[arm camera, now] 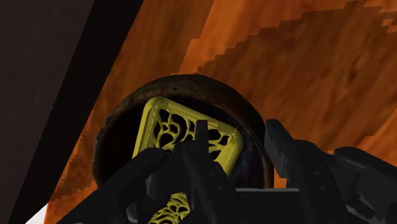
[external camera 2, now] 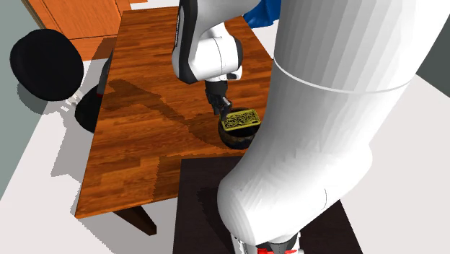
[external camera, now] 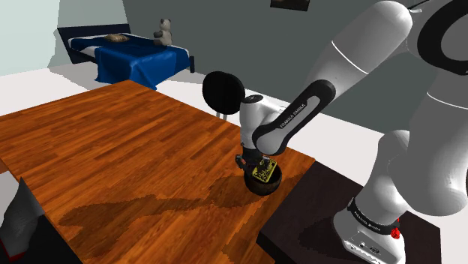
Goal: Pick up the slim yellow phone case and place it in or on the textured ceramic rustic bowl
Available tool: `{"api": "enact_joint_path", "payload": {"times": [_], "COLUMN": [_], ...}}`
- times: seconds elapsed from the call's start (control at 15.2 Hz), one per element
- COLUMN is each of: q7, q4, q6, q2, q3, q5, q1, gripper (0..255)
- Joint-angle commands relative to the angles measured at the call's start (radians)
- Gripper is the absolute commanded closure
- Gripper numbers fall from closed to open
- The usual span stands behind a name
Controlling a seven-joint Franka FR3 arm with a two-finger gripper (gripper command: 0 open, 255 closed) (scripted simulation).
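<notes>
In the shoulder view, the white arm reaches down from its black stand point(external camera: 315, 217) to the near corner of the wooden surface point(external camera: 112, 150), where the dark bowl point(external camera: 262, 187) sits close to the edge. The yellow phone case point(external camera: 264, 173) rests tilted in the bowl, and the end effector point(external camera: 253, 161) hangs just above it. A blue bed point(external camera: 135, 60) stands in the background. In the second exterior view, the yellow phone case point(external camera 2: 241, 119) lies across the mouth of the bowl point(external camera 2: 238, 138), with the end effector point(external camera 2: 220, 108) at its edge. In the wrist view, the two black fingers point(arm camera: 198, 137) stand apart, clasping nothing, and the lattice-patterned case lies beneath them inside the bowl's rough brown rim.
</notes>
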Motion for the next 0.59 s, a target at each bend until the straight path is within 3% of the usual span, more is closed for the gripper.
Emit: {"api": "enact_joint_path", "payload": {"times": [0.0, 0.26, 0.53], "q7": [0.0, 0.0, 0.018], "q4": [-0.001, 0.0, 0.035], "q6": [0.0, 0.0, -0.144], "q2": [0.0, 0.001, -0.109], "q3": [0.0, 0.0, -0.003], "q5": [0.0, 0.0, -0.024], "q1": [0.0, 0.0, 0.004], "gripper": [0, 0, 0]}}
